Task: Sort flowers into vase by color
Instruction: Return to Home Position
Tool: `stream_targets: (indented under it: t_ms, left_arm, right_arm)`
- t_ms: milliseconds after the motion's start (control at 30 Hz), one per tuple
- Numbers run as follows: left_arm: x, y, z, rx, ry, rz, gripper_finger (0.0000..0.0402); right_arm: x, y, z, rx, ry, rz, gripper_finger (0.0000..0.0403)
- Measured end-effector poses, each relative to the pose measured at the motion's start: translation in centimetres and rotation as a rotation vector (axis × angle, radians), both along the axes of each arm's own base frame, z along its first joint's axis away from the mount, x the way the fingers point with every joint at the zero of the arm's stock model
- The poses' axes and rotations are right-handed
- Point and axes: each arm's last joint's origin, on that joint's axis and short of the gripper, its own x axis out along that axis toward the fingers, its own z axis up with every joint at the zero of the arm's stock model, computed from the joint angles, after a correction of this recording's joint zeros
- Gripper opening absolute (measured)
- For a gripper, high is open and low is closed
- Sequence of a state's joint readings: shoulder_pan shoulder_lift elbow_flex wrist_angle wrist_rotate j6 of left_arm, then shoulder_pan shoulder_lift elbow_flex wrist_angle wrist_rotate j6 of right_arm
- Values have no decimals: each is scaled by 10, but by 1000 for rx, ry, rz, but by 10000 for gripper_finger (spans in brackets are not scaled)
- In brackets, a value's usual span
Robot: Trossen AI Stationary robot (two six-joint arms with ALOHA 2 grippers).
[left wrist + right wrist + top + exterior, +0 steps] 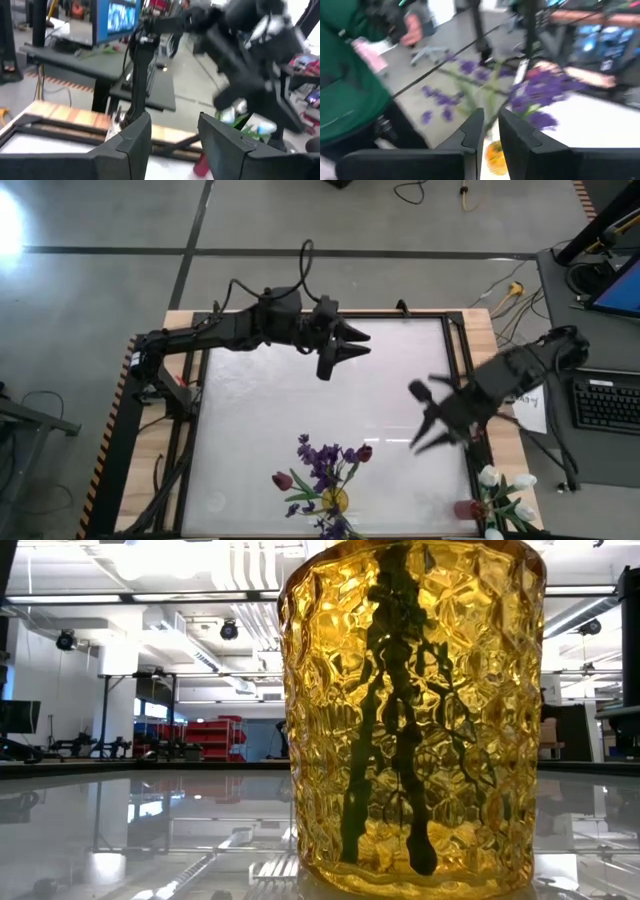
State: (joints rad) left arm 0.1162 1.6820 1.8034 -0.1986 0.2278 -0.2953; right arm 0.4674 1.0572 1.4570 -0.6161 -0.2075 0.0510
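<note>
While both arms hang above the white table [280, 410], we see from overhead the left gripper [358, 345] in the upper middle of the frame, its fingers parted and empty. The right gripper [422, 418] sits at centre right, blurred; in its own wrist view its fingers stand a narrow gap apart, holding nothing. At the bottom centre stands a yellow vase [335, 501] with purple blossom sprigs [322, 458] and dark red tulip buds [283, 479]. In the lower right corner a red vase [467, 508] holds white tulip buds [505, 485]. The low view is filled by the yellow vase, dark stems [400, 690] showing through its dimpled glass wall. In the right wrist view, a person in green [350, 85] shows blurred at the left of the frame, beyond the table.
</note>
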Motion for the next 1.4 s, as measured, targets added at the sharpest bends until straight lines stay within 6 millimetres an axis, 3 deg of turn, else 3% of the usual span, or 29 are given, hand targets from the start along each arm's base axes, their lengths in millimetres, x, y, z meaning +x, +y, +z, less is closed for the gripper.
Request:
stream_targets:
  t_ms: [200, 367, 500, 633, 800, 967, 1200, 1400]
  left_arm:
    - [-2, 1, -4, 40, 45, -4, 146]
    - [-14, 7, -2, 85, 27, -38, 146]
    - [-35, 16, -8, 87, 36, -24, 146]
    - [-66, 21, -19, 83, 18, 18, 146]
    - [-110, 17, -38, 55, 3, 173, 146]
    - [-140, 14, -64, 35, 69, 277, 146]
    - [-148, 10, -101, -49, 133, 268, 146]
    - [-147, 10, -128, 46, -93, 261, 146]
  right_arm:
    - [-17, -36, 17, 27, -104, -130, 35]
    - [-41, -49, 23, 51, -182, -156, 34]
    - [-60, -55, 23, 85, -237, -166, 34]
    - [-106, -70, 23, 99, -258, -187, 34]
    - [-124, -76, 10, 223, -41, -226, 34]
    - [-126, -77, 8, 272, 0, -242, 34]
    - [-113, -73, -1, 147, -161, -208, 34]
    - [-104, -69, -15, 214, -189, -203, 34]
